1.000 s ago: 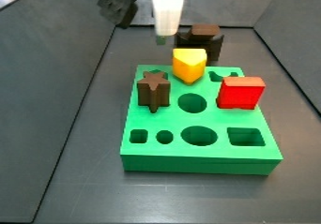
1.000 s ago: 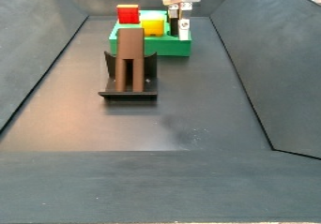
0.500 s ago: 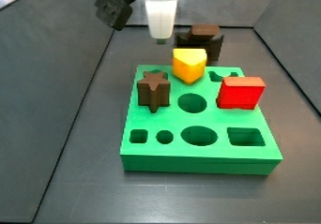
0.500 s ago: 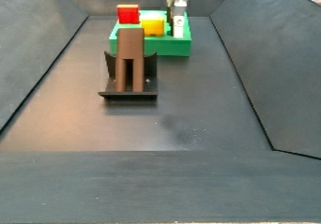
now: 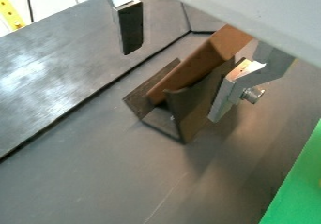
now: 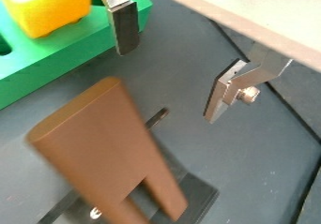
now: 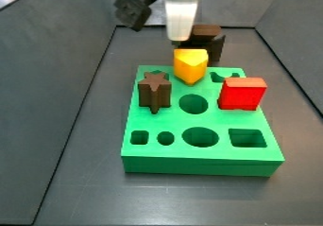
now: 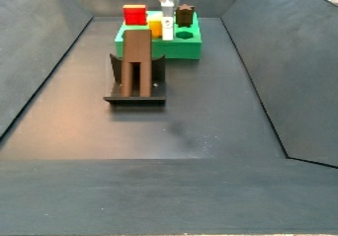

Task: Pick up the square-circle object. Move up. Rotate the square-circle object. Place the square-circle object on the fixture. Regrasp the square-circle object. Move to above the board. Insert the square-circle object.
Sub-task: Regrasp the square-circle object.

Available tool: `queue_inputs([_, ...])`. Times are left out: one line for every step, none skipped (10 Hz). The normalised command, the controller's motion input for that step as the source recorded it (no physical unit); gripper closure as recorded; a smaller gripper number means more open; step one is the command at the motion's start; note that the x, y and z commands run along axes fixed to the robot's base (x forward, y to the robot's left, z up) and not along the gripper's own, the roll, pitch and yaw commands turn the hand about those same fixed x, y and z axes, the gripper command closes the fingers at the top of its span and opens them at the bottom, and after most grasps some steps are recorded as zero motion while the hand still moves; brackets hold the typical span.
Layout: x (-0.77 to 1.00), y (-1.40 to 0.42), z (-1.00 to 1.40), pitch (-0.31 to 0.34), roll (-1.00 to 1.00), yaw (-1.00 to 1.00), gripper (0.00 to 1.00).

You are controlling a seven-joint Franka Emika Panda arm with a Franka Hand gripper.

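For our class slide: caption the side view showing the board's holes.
Hand hangs just behind the green board, near the yellow block.

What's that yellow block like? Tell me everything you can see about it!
The yellow block looks bright, smooth and plastic, with a flat, three-cornered top. It stands upright near the back edge of the green board, sticking up out of it, with the red block to one side. Nothing holds it: the hand hovers open and empty just behind the board, near the fixture.
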Motion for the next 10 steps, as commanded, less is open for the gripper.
queue_inputs([1.00,-0.02,-0.01,0.173,0.05,0.05,0.00])
queue_inputs([1.00,-0.02,-0.01,0.174,0.04,0.05,0.00])
queue_inputs([0.98,-0.02,-0.01,0.172,0.02,0.05,0.00])
queue_inputs([0.89,-0.02,-0.01,0.174,0.02,0.05,0.00])
queue_inputs([0.78,-0.02,-0.01,0.176,0.01,0.05,0.00])
queue_inputs([0.69,-0.02,-0.01,0.180,0.00,0.05,0.00])
queue_inputs([0.59,-0.02,0.00,0.190,0.00,0.06,0.00])
queue_inputs([0.54,-0.02,0.00,0.193,0.00,0.06,0.00])
queue_inputs([0.45,-0.02,-0.01,0.193,-0.01,0.06,0.00])
queue_inputs([0.41,-0.01,0.00,0.196,-0.01,0.06,0.00])
